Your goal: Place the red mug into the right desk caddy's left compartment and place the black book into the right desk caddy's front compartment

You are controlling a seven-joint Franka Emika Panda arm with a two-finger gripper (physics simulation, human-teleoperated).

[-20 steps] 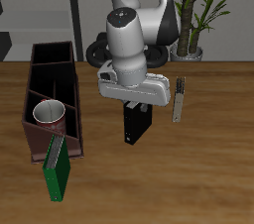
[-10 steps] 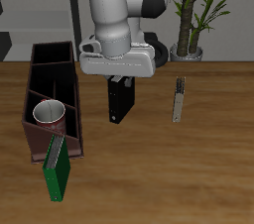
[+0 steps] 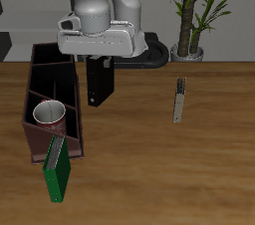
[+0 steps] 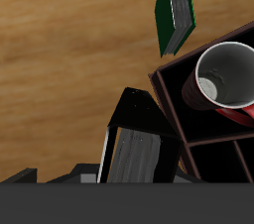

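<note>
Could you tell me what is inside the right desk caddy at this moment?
The right desk caddy holds the red mug, upright in one section. The sections farther back look dark and empty; their floors are shadowed. The black book hangs outside it, in the claw.

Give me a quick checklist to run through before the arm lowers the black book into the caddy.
1. Black book held by the gripper: ok, it hangs above the table.
2. Red mug already inside the right desk caddy: ok.
3. Book over the caddy: not ok, it hangs beside the wall.
4. Green book out of the way: ok, it leans at the caddy's near end.
5. Front compartment free: cannot tell.
</note>
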